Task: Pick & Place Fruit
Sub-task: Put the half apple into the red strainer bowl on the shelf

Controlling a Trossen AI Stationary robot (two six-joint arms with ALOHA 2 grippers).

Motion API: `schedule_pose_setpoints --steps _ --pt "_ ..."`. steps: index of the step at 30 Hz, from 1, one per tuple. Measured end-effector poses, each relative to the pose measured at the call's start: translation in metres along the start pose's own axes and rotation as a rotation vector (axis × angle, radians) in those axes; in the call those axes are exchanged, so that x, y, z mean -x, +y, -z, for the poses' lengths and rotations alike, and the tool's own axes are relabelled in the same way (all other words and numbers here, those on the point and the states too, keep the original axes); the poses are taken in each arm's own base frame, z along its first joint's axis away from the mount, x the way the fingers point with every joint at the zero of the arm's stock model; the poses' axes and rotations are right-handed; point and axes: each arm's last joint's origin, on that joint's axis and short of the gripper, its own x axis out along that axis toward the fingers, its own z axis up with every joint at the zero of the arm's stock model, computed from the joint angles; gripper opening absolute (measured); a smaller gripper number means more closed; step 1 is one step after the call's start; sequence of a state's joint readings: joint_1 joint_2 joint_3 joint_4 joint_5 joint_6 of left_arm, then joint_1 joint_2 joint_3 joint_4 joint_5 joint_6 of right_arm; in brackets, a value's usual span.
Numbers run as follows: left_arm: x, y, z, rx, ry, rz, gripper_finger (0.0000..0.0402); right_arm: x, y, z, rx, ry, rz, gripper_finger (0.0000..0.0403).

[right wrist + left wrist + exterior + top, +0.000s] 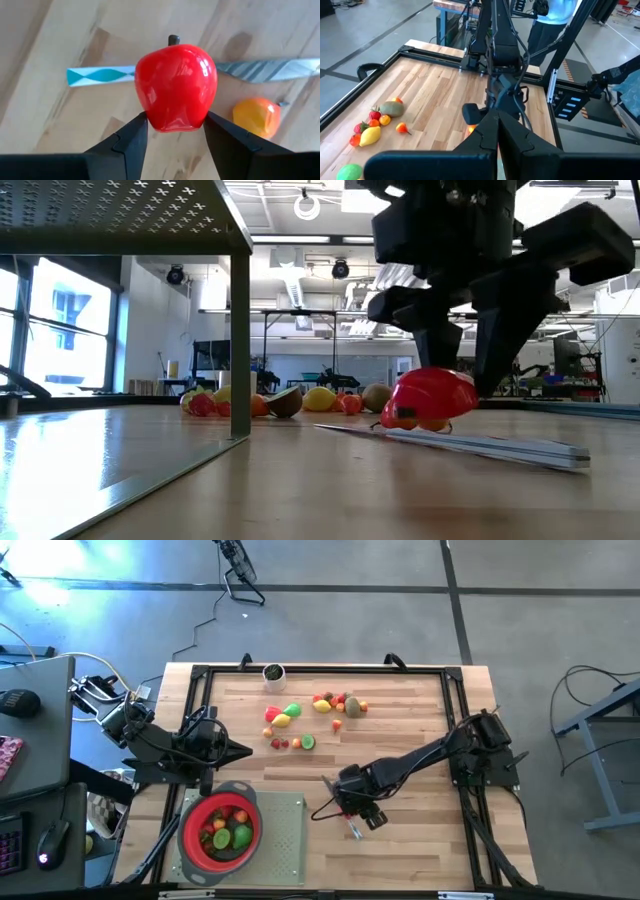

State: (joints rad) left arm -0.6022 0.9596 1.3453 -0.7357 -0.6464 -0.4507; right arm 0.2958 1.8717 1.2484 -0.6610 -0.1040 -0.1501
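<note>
Right gripper [175,132] is reaching low over the bench [400,850] near its front middle, its 2 fingers pinching the red apple [176,87] from both sides, right over the knife [270,70], an orange fruit [256,116] just beside. Left gripper [495,135] is hanging pressed together behind the strainer [220,830]. Bare wood is lying open toward the front edge.

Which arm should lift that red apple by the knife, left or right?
Right. The right hand already has its fingers on either side of the red apple, which sits beside the knife. The left hand is shut and parked off by the strainer.
</note>
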Motion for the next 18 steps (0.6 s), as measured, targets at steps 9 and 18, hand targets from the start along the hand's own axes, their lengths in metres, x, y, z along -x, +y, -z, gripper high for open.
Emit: schedule_pose_setpoints --steps 9,18 --pt "0.0 0.0 0.0 0.0 0.0 0.0 0.0 0.0013 -0.0097 0.0066 -0.035 0.05 0.0 0.0172" --pt "0.0 0.0 0.0 0.0 0.0 0.0 0.0 0.0015 -0.0088 0.0105 -0.118 0.09 -0.003 0.0171"
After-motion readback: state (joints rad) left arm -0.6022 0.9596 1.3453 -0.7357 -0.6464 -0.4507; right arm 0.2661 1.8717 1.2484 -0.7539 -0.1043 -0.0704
